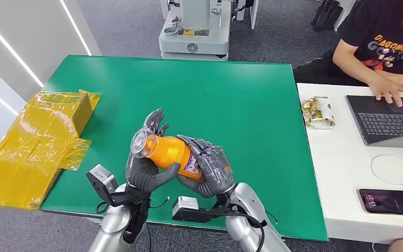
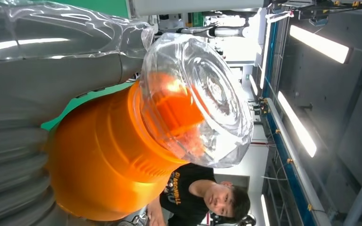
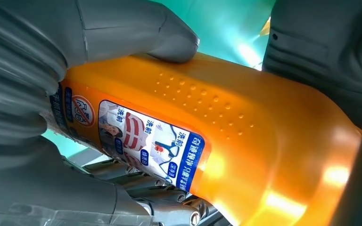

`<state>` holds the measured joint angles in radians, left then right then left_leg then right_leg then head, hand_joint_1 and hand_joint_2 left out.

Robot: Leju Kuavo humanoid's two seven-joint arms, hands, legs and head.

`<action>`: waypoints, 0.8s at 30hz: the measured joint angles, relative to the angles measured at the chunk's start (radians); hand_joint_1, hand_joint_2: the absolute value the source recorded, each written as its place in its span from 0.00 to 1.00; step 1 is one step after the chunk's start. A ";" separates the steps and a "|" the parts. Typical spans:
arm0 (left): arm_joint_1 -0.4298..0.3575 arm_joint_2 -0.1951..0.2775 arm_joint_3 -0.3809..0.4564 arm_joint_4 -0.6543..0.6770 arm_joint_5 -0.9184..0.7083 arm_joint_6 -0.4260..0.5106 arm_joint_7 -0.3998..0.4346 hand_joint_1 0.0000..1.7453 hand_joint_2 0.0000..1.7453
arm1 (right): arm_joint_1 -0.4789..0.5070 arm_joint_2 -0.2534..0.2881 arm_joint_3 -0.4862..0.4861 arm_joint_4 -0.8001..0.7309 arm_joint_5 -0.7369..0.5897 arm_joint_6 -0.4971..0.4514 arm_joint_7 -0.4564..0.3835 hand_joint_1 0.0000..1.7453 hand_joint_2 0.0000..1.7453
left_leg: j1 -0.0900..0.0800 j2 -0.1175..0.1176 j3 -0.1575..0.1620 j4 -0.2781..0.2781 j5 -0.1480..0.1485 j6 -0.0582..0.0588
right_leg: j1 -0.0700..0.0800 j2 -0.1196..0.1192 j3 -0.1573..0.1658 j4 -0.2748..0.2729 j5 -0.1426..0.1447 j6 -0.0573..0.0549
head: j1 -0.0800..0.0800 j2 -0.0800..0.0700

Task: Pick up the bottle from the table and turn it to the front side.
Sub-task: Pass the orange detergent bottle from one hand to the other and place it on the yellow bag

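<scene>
Head view shows both hands on an orange bottle, held up above the near part of the green tabletop. The left hand is at the neck end: its thumb curls under the body and its fingers rise behind the clear cap. The right hand closes over the base end, fingers draped across the blue-and-white label.

The bottle lies nearly level, long axis running left to right, slightly tilted so the cap end sits higher. The cap points left and a little toward the far side; the base points right, into the right palm.

Left wrist view looks at the cap obliquely, with the orange shoulder below it pressed against the grey hand. Right wrist view has the label facing the camera, its thumb lying on the dimpled orange side.

Yellow flattened packaging rests at the tabletop's left edge. On a white desk to the right lie a laptop, a phone and a foil packet, with a seated person typing.
</scene>
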<state>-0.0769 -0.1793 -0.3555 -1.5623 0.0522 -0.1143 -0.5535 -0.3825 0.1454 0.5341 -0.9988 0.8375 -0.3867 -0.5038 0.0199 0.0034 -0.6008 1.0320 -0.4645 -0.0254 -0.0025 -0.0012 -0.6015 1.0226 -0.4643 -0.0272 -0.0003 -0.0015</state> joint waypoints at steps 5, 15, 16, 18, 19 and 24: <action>0.000 0.000 0.000 0.004 0.010 0.015 -0.006 1.00 1.00 | -0.001 0.002 0.001 0.007 0.003 0.003 0.005 1.00 1.00 | 0.000 0.000 0.000 0.000 0.000 0.000 | 0.000 0.000 0.000 0.000 0.000 0.000 | 0.000 0.000; 0.000 -0.002 -0.002 0.005 0.038 0.037 -0.021 1.00 1.00 | -0.009 0.005 0.009 0.016 0.017 0.008 0.025 1.00 1.00 | 0.000 0.000 0.000 0.000 0.000 0.000 | 0.000 0.000 0.000 0.000 0.000 0.000 | 0.000 0.000; 0.000 -0.003 -0.002 0.005 0.041 0.039 -0.022 1.00 1.00 | -0.008 0.005 0.009 0.016 0.021 0.010 0.028 1.00 1.00 | 0.000 0.000 0.000 0.000 0.000 0.000 | 0.000 0.000 0.000 0.000 0.000 0.000 | 0.000 0.000; 0.000 -0.005 -0.002 0.005 0.044 0.042 -0.023 1.00 1.00 | -0.008 0.005 0.009 0.016 0.027 0.014 0.033 1.00 1.00 | 0.000 0.000 0.000 0.000 0.000 0.000 | 0.000 0.000 0.000 0.000 0.000 0.000 | 0.000 0.000; 0.000 -0.006 -0.002 0.005 0.045 0.042 -0.023 1.00 1.00 | -0.008 0.005 0.009 0.016 0.029 0.016 0.035 1.00 1.00 | 0.000 0.000 0.000 0.000 0.000 0.000 | 0.000 0.000 0.000 0.000 0.000 0.000 | 0.000 0.000; -0.001 -0.010 -0.002 0.005 0.046 0.044 -0.023 1.00 1.00 | -0.007 0.005 0.009 0.016 0.038 0.019 0.039 0.97 1.00 | 0.000 0.000 0.000 0.000 0.000 0.000 | 0.000 0.000 0.000 0.000 0.000 0.000 | 0.000 0.000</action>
<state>-0.0774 -0.1892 -0.3578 -1.5576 0.0985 -0.0707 -0.5764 -0.3897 0.1503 0.5428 -0.9827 0.8757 -0.3677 -0.4646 0.0199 0.0036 -0.6007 1.0324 -0.4645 -0.0254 -0.0025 -0.0011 -0.6016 1.0224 -0.4643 -0.0272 -0.0004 -0.0015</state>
